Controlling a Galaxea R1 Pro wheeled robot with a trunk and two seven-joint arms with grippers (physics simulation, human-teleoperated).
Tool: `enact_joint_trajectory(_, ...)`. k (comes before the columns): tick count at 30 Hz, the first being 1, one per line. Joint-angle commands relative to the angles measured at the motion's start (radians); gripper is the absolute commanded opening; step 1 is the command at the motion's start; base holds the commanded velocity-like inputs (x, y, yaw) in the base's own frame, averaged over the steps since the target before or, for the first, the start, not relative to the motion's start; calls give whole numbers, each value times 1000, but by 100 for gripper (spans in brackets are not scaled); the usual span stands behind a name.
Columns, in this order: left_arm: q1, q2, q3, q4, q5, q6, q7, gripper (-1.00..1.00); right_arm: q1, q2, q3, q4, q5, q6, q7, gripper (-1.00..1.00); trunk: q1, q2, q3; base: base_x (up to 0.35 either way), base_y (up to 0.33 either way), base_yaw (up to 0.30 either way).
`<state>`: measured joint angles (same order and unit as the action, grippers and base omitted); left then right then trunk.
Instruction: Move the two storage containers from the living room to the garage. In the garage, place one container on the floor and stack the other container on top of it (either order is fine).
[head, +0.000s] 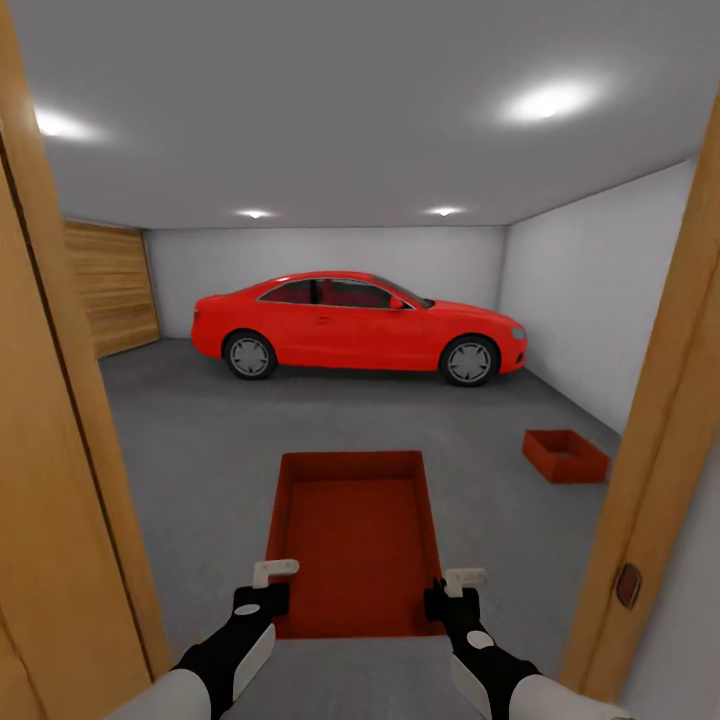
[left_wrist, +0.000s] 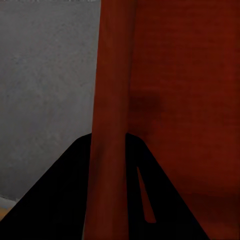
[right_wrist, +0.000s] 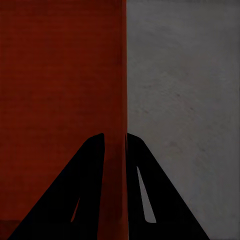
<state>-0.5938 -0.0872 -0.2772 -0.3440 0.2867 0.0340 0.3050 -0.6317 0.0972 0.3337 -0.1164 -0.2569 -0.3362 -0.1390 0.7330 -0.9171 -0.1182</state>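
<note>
I hold one orange-red storage container (head: 353, 540) out in front of me, above the dark grey garage floor (head: 200, 440). My left gripper (head: 268, 582) is shut on its left wall (left_wrist: 111, 125), and my right gripper (head: 455, 590) is shut on its right wall (right_wrist: 116, 125); each wrist view has a wall pinched between two dark fingers. The other storage container (head: 565, 455) sits on the floor ahead at the right, near the pale wall.
I stand in a wooden doorway, with the frame (head: 60, 400) close on both sides. A red car (head: 360, 325) is parked across the far end. A wooden garage door (head: 112, 285) fills the left wall. Open concrete lies between me and the car.
</note>
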Motion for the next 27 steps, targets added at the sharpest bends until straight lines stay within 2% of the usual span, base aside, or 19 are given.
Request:
enact_joint_trajectory(1, -2, 6, 46, -6, -11, 4, 11, -100, 0, -4, -5, 9, -13, -4, 1, -100, 1, -1, -1, 322, 0, 0)
enact_joint_trajectory(9, -2, 6, 46, -6, -11, 4, 11, -100, 0, -4, -5, 9, -13, -3, 1, -100, 1, -1, -1, 288, 0, 0)
enact_joint_trajectory(27, -2, 6, 47, -7, -11, 4, 11, -100, 0, -4, -5, 9, -13, -3, 1, -100, 1, -1, -1, 52, 34, 0)
